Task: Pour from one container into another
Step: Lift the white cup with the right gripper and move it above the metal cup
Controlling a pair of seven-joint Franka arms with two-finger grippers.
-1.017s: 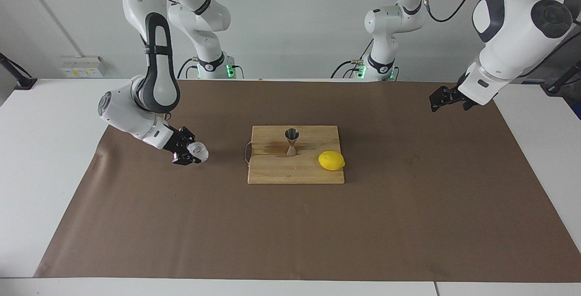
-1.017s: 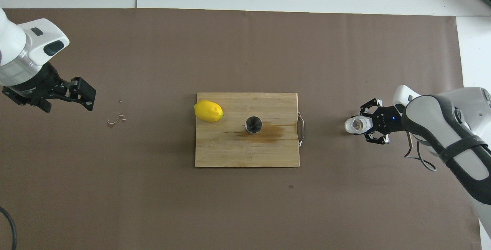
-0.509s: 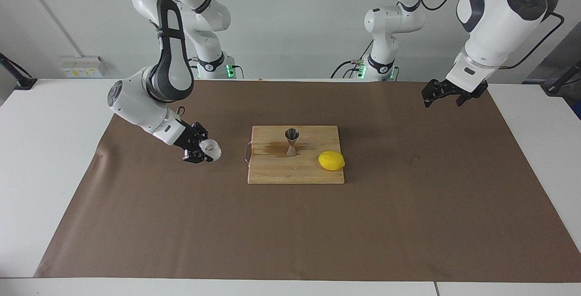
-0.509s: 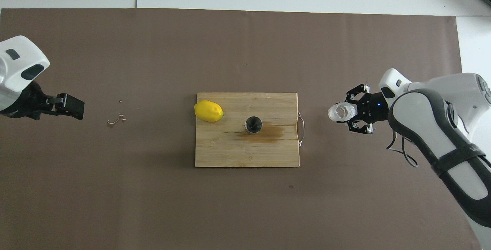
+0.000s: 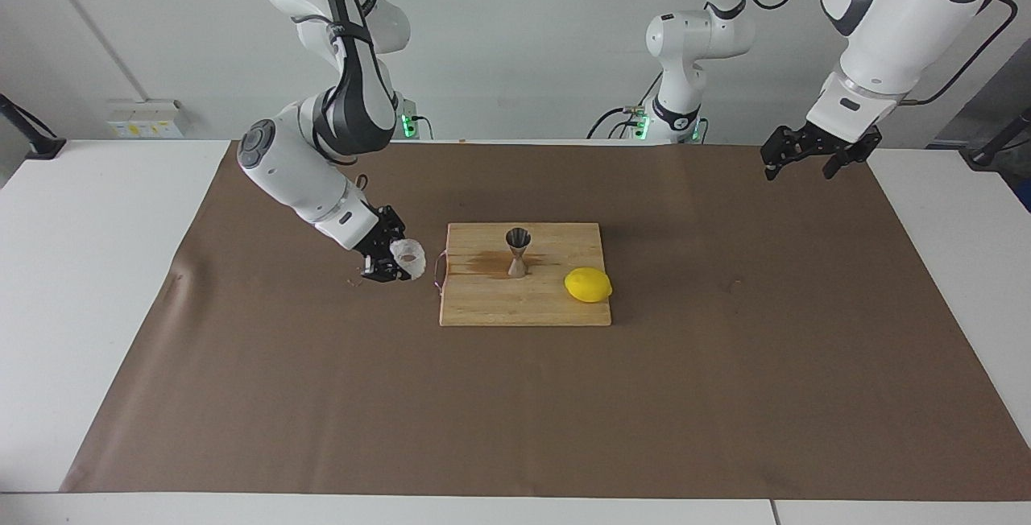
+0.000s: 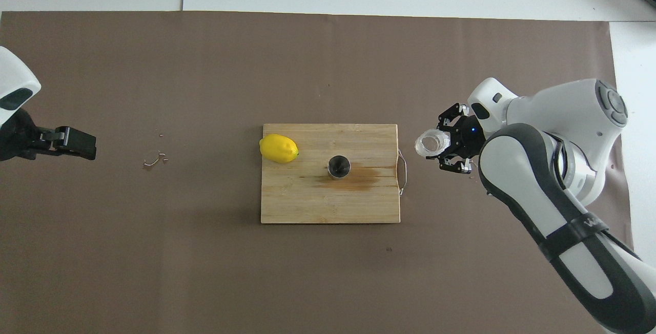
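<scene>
The small clear textured glass cup (image 5: 408, 254) (image 6: 428, 143) hangs slightly tilted well above the brown mat, beside the handle end of the wooden cutting board (image 5: 523, 307) (image 6: 307, 206). My right gripper (image 5: 393, 261) (image 6: 442, 145) is shut on the cup from the side. The silver hourglass jigger (image 5: 517, 252) (image 6: 339, 166) stands upright near the middle of the board, a hand's width from the cup. My left gripper (image 5: 798, 168) (image 6: 77, 143) is open and holds nothing, raised over the mat at the left arm's end of the table.
A yellow lemon (image 5: 588, 284) (image 6: 278, 148) lies on the board, on the jigger's side toward the left arm. A dark wet stain (image 5: 483, 262) (image 6: 365, 177) marks the board beside the jigger. Small spill marks (image 6: 154, 160) dot the mat (image 5: 515, 412) near the left gripper.
The right gripper has carried the cup sideways over the mat, up to the board's handle end. The left gripper has barely moved.
</scene>
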